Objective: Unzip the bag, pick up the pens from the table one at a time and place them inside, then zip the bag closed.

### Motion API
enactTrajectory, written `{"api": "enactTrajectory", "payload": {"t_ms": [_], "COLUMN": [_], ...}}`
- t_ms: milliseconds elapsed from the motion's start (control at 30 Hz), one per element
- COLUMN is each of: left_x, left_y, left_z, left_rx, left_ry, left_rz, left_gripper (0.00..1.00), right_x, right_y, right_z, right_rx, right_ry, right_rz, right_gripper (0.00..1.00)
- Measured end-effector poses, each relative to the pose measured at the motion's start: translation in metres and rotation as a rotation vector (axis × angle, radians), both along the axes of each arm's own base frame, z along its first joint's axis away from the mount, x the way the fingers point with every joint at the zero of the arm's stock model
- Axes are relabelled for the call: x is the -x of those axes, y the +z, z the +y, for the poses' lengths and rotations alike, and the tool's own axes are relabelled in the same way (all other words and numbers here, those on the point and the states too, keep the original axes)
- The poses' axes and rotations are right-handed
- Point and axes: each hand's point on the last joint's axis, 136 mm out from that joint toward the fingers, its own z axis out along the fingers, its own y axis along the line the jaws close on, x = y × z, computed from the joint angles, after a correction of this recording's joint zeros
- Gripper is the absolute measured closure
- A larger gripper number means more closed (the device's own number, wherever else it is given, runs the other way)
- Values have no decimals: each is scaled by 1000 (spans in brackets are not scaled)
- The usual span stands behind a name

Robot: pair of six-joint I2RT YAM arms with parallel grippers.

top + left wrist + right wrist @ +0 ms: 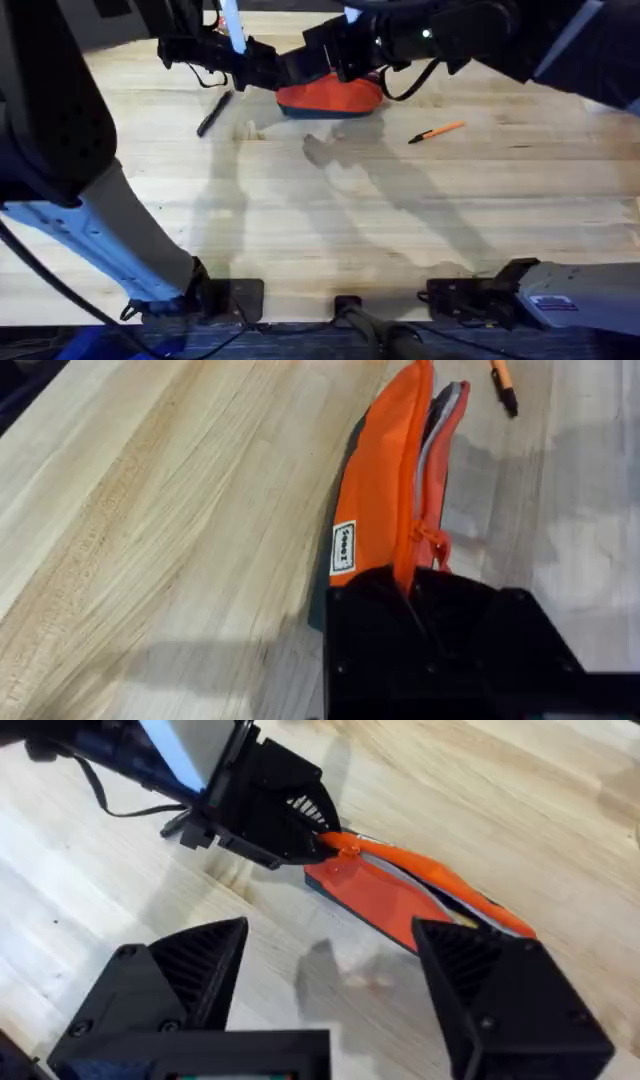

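Left gripper (318,838) is clamped on the end of the bag (330,96) — its black fingers pinched tight on the orange fabric beside the zipper pull (432,542), as we see in both wrist views. Right gripper (330,975) hangs just above the pouch with jaws spread wide, holding nothing. We place the bag at the far middle of the table (330,230), well in from any edge. Black pen (214,113) lies just left of it, orange pen (437,131) off to its right — both flat and apart from the pouch. Wide bare planks run toward us. The pouch is soft, long, orange cloth, its zipper gaping partway with a pale lining visible; the table is light grained wood.
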Motion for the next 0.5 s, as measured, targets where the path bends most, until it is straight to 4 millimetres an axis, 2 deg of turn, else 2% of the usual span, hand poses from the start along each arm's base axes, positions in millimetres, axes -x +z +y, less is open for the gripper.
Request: {"api": "enactTrajectory", "payload": {"t_ms": [200,233,400,433,500], "left_x": [0,0,2,3,3], "left_y": [0,0,5,6,6], "left_z": [0,0,-7,-9,-11], "left_rx": [0,0,35,40,44], "left_ry": [0,-2,-21,-23,-28], "left_rz": [0,-3,-5,0,-1], "left_gripper": [959,892,123,39,10], "right_x": [0,1,2,2,2], "right_y": [0,-1,-2,-3,-3], "right_z": [0,0,-1,-1,-1], "right_rx": [3,5,12,12,13], "right_ry": [2,2,4,4,5], "right_rz": [1,2,8,8,8], "right_gripper": [5,5,4,4,4]}}
